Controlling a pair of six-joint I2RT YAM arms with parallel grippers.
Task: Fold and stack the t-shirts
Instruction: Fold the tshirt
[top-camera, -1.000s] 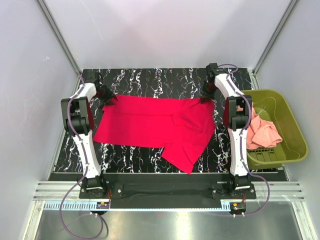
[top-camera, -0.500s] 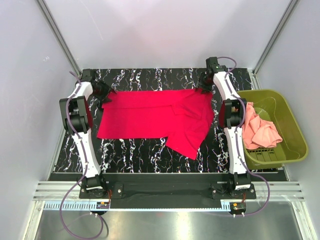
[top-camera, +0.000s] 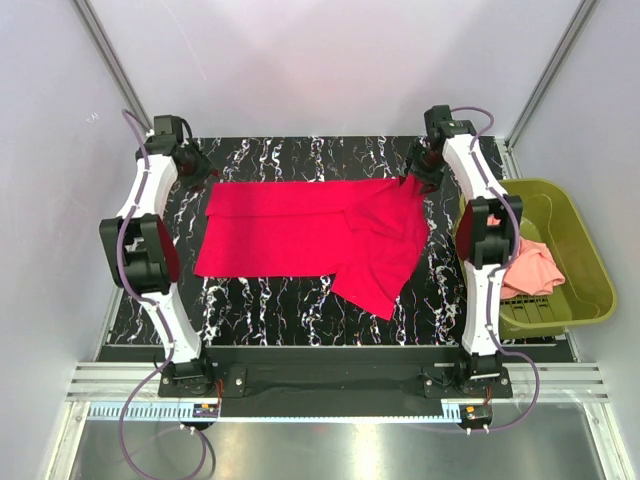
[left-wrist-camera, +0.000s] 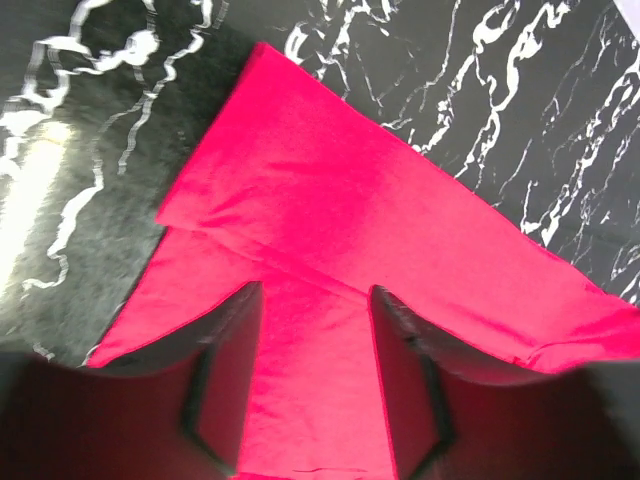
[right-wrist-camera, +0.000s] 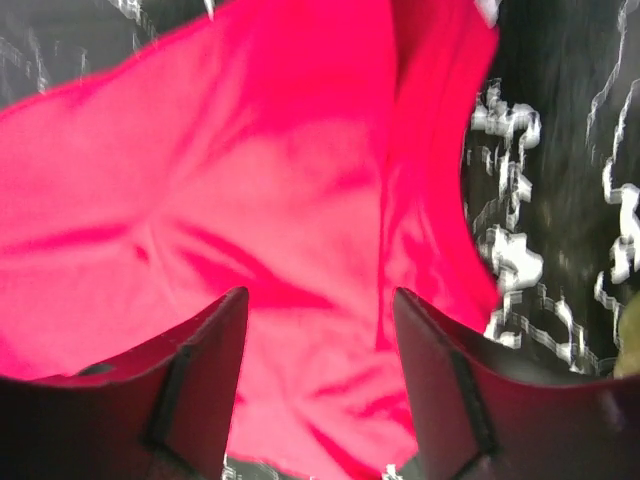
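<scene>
The crimson red t-shirt (top-camera: 300, 230) lies spread on the black marbled table, with a folded part hanging toward the front right (top-camera: 385, 270). My left gripper (top-camera: 197, 172) hovers open just off its far left corner. In the left wrist view the open gripper (left-wrist-camera: 316, 292) is empty above the red cloth (left-wrist-camera: 330, 210). My right gripper (top-camera: 422, 172) hovers open over the far right corner. In the right wrist view it (right-wrist-camera: 320, 295) is empty above wrinkled red cloth (right-wrist-camera: 250, 180). The salmon-pink t-shirt (top-camera: 530, 265) lies crumpled in the basket.
An olive-green plastic basket (top-camera: 590, 250) stands off the table's right edge, beside the right arm. Grey walls and metal posts close in the back and sides. The black marbled tabletop (top-camera: 300, 155) shows around the red shirt.
Both grippers drew the red shirt's far corners toward the back of the table, then let go and rose. The shirt now lies flatter and further back.
</scene>
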